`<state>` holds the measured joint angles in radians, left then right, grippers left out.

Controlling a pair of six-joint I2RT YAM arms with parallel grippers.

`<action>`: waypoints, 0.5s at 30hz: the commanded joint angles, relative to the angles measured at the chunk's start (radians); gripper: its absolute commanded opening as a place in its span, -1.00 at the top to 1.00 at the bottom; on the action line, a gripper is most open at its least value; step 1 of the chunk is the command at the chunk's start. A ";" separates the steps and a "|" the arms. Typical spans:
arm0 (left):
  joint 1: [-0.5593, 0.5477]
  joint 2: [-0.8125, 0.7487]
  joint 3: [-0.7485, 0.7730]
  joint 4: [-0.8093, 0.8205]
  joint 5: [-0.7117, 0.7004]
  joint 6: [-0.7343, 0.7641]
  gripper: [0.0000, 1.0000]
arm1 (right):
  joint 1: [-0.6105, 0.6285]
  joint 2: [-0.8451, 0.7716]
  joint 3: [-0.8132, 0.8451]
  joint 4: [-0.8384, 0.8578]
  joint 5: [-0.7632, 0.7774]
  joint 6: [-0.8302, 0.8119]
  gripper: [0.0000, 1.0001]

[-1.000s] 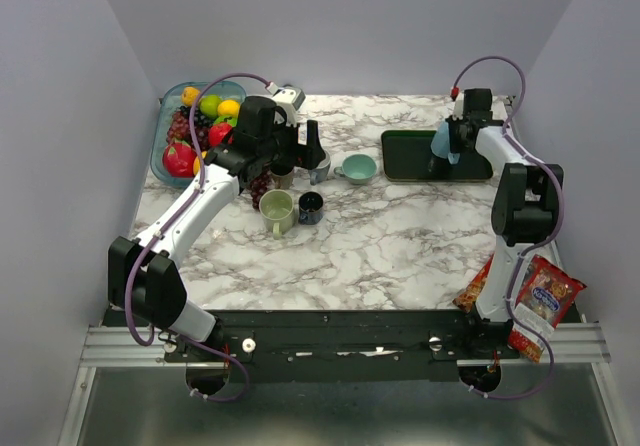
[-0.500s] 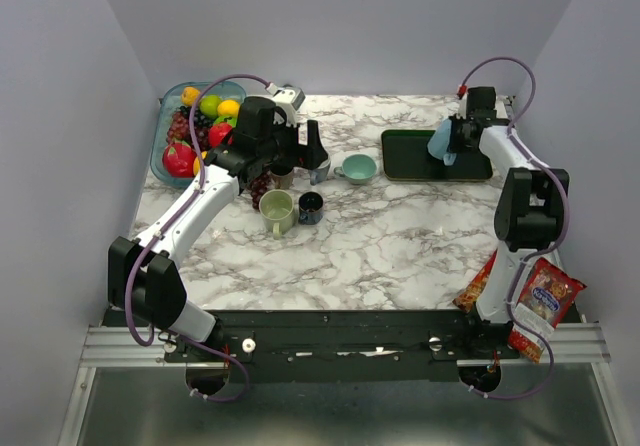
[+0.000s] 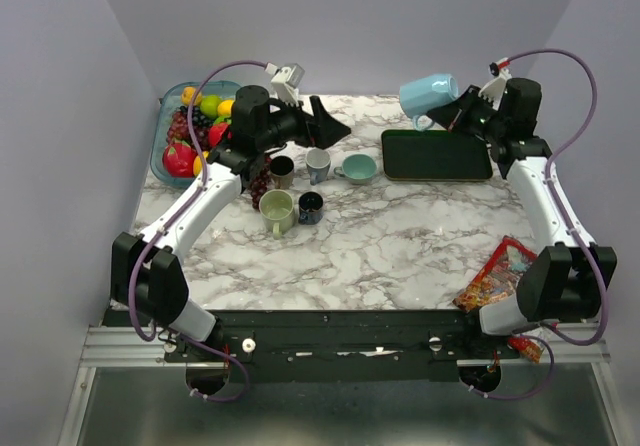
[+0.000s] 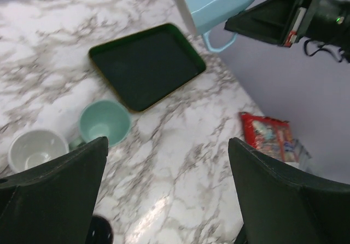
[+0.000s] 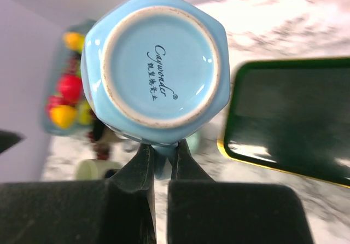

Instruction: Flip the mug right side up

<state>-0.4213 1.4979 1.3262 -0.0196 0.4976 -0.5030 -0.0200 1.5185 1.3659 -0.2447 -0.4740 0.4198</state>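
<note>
the right gripper (image 5: 163, 148) has its jaws drawn nearly together, pinching the light blue mug (image 5: 158, 63) at its lower side, on what looks like the handle. the mug hangs in the air just past the fingertips, tipped on its side. its base faces back along the fingers toward the wrist and its mouth points away from them. below the jaws and the mug lies the green tray (image 3: 440, 154), well apart from both.

the left gripper (image 3: 330, 124) stands with its jaws spread wide and nothing between them. it hovers well apart from the mug, and through its gap the teal cup (image 4: 104, 122) and white cup (image 4: 35, 150) sit on the marble table (image 3: 400, 236) below.
</note>
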 commanded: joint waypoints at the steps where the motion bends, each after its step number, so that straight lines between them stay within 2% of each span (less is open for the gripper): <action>1: -0.039 0.083 0.051 0.334 0.142 -0.216 -0.98 | 0.009 -0.116 -0.070 0.358 -0.202 0.256 0.99; 4: -0.086 0.126 0.100 0.444 0.136 -0.313 -0.98 | 0.011 -0.141 -0.064 0.430 -0.251 0.321 0.99; 9: -0.143 0.200 0.206 0.506 0.125 -0.402 -0.98 | 0.017 -0.181 -0.086 0.622 -0.317 0.464 0.99; 14: -0.177 0.262 0.275 0.549 0.121 -0.498 -0.98 | 0.040 -0.201 -0.090 0.689 -0.357 0.542 0.99; 15: -0.180 0.271 0.283 0.604 0.125 -0.523 -0.97 | 0.046 -0.208 -0.091 0.696 -0.360 0.542 0.99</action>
<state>-0.5915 1.7332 1.5509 0.4423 0.5972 -0.9024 -0.0029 1.3705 1.2720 0.2489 -0.7639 0.8707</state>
